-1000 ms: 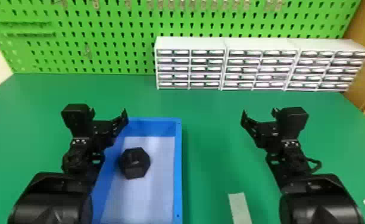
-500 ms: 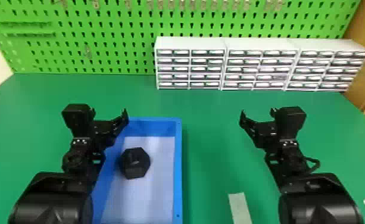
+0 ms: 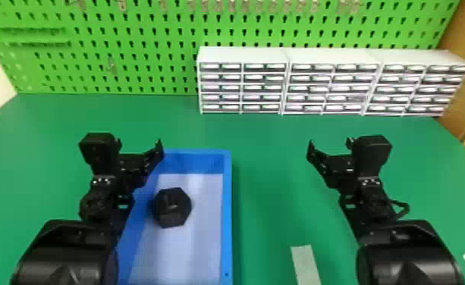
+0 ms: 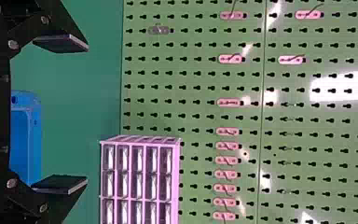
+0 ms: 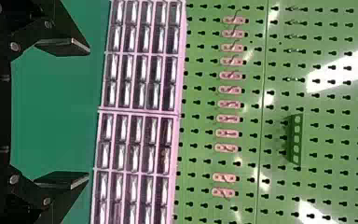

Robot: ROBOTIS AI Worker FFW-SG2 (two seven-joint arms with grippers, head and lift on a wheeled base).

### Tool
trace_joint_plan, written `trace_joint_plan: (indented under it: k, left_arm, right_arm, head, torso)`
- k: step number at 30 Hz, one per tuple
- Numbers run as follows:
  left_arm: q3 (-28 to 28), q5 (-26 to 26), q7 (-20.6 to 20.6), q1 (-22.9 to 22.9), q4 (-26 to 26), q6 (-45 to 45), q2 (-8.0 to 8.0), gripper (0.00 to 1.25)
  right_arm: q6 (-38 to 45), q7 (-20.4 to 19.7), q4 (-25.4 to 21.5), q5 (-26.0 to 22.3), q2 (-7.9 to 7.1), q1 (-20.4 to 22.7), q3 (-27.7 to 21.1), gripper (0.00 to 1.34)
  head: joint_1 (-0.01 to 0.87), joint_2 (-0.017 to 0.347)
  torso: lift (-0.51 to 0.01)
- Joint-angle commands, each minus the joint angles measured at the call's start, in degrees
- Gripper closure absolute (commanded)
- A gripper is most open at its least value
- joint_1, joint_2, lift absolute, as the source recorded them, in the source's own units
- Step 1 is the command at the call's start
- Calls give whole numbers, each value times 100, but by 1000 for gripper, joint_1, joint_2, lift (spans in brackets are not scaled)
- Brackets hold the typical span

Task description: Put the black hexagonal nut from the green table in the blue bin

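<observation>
Where blue walls surround it, black hexagonal nut [image 3: 172, 207]

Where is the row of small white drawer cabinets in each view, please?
Head view: the row of cabinets stands mostly right of centre, far across the green table.
Left wrist view: part of the row, beyond the left fingers.
Right wrist view: a longer part, beyond the right fingers.
Shared landmark: the green perforated pegboard behind the row.
</observation>
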Motion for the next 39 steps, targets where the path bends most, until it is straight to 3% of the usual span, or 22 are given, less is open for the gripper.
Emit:
trace_joint_plan:
  k: [1, 39]
  left_arm:
    - [-17, 0, 0, -9, 0, 0, -9, 265]
    - [-43, -17, 0, -9, 9, 0, -9, 265]
  right_arm:
    - [2, 0, 0, -4, 4, 7, -18, 332]
    - [-7, 0, 0, 14, 39, 42, -44, 332]
  head:
    - [686, 51]
    - [686, 51]
  torso:
    - [-96]
    - [-96]
